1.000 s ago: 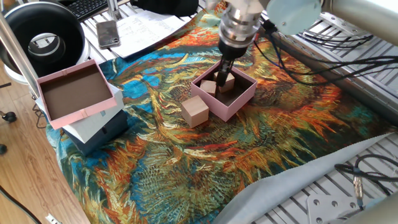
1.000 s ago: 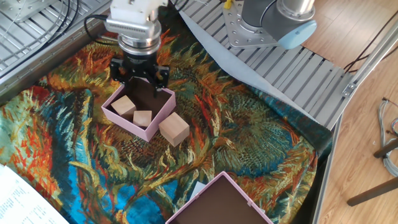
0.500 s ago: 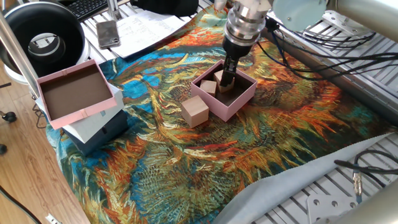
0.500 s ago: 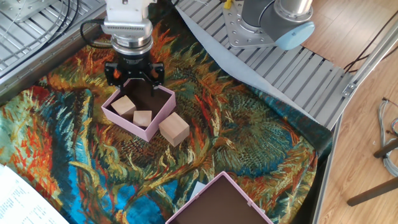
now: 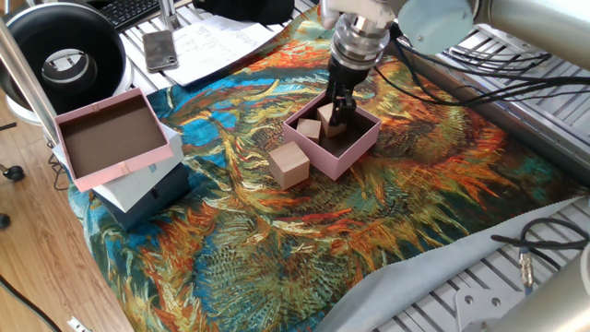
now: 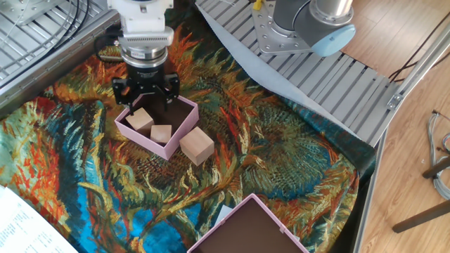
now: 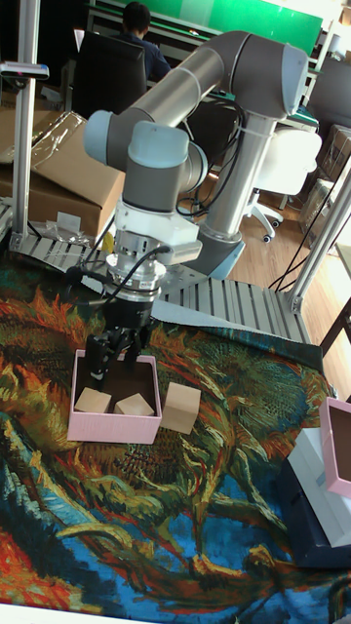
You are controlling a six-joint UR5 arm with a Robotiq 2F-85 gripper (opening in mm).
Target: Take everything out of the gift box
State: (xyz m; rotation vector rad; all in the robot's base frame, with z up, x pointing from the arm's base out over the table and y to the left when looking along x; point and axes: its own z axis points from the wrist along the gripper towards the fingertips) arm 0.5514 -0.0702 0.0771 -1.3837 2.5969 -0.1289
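Note:
The pale-pink gift box (image 5: 355,151) (image 6: 176,143) (image 7: 110,429) sits on the patterned cloth. Two tan wooden blocks lie inside it: a larger one (image 5: 325,114) (image 6: 140,119) (image 7: 93,400) and a smaller one (image 5: 309,129) (image 6: 161,133) (image 7: 136,404). A third, bigger block (image 5: 289,166) (image 6: 196,145) (image 7: 180,408) stands on the cloth just outside the box wall. My gripper (image 5: 340,104) (image 6: 148,98) (image 7: 110,355) hangs open, low over the box's far side, directly above the larger inside block. Nothing is between its fingers.
A larger pink-rimmed brown tray (image 5: 69,120) (image 6: 264,204) rests on a white and dark blue box (image 5: 147,195) (image 7: 317,487) at the cloth's edge. A phone (image 5: 161,49), papers and a black round object (image 5: 64,55) lie beyond it. Metal rails and cables border the cloth.
The gripper has shifted sideways over the box, toward the larger inside block, and dropped slightly. It stayed open. The blocks and the box have not moved.

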